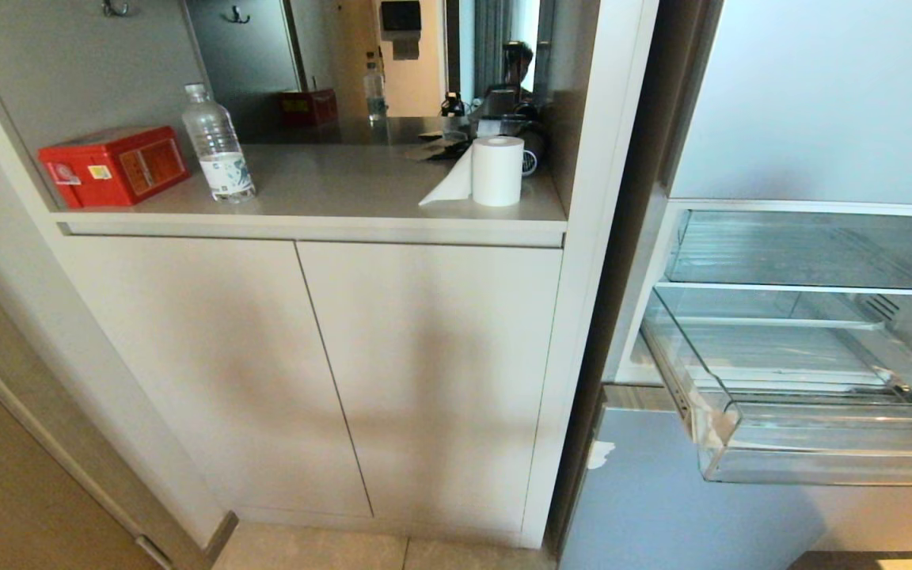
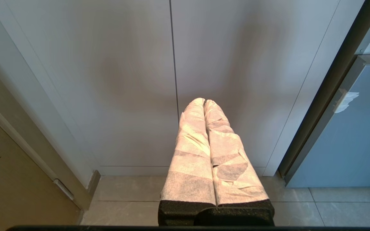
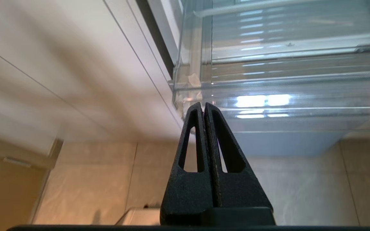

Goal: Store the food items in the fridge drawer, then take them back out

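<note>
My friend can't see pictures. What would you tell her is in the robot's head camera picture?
An open fridge on the right has its clear drawer pulled out, with nothing visible in it. Left of it, a pale cabinet's counter holds a red box, a water bottle and a paper roll. No robot arm shows.

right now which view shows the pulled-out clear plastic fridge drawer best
The head view: the pulled-out clear plastic fridge drawer shows from above, ribbed floor and front lip, no food visible in it. The right wrist view shows a large part of it from below, past the shut right gripper. The left wrist view misses it.
</note>
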